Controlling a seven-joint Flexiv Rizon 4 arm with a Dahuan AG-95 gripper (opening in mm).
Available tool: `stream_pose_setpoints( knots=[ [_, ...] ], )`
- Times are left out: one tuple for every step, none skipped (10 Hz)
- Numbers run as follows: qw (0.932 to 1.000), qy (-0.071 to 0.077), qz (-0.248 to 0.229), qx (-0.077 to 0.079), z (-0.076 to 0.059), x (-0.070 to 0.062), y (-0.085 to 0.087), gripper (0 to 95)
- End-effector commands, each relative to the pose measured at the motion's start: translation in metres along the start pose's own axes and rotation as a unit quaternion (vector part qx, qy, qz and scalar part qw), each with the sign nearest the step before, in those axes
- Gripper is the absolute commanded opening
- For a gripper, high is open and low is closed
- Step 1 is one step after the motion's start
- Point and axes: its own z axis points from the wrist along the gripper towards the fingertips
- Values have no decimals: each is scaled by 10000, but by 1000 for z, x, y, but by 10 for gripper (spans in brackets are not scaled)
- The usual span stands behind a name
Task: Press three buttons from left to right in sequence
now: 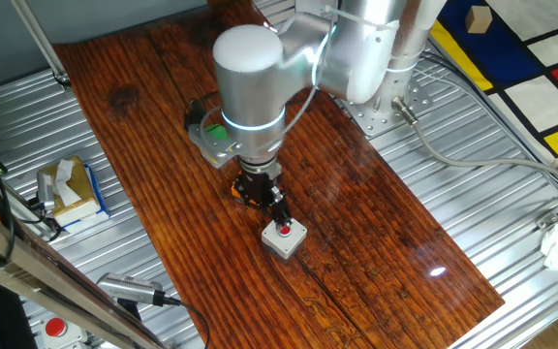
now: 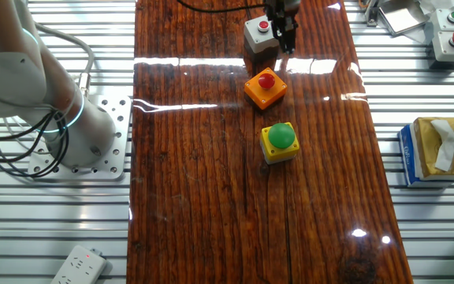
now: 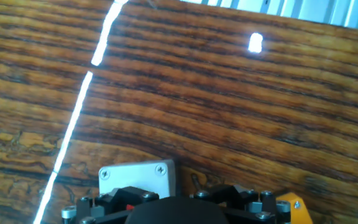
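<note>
One fixed view looked down from high at one end of the wooden counter (image 1: 356,223), the arm (image 1: 289,58) rising close in front. The other fixed view looked almost straight down from the opposite side, about as near. Both took in the counter and the grey box (image 1: 284,237). The hand view sat very near the wood, facing down at it, with the grey box (image 3: 138,177) at its lower edge.

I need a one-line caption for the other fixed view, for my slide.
End effector at the grey box, last in a row with the orange box and yellow box.
</note>
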Motion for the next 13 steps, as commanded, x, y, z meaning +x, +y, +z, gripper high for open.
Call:
stream_pose_setpoints(
  knots=[
    [9997, -22, -61, 237, -3, 5, 3, 950],
    [9996, -53, -9, 269, -1, 11, 9, 950],
    [9995, -43, 6, 328, -1, 13, 11, 950],
    [9994, -23, 21, 358, -1, 13, 11, 950],
    [9992, -7, -9, 399, -1, 16, 12, 950],
    [9992, -19, -8, 399, 0, 19, 11, 950],
    [9992, -16, -12, 407, 0, 20, 11, 950],
    [9992, -19, 17, 395, 0, 22, 11, 950],
    [9992, -19, 15, 399, 0, 23, 11, 950],
    [9991, -12, 28, 419, 0, 23, 11, 950],
    [9990, -5, 58, 445, 1, 23, 11, 950],
    [9990, -6, 62, 447, 1, 23, 11, 950],
    [9989, -22, 77, 460, 3, 20, 10, 760]
  ],
)
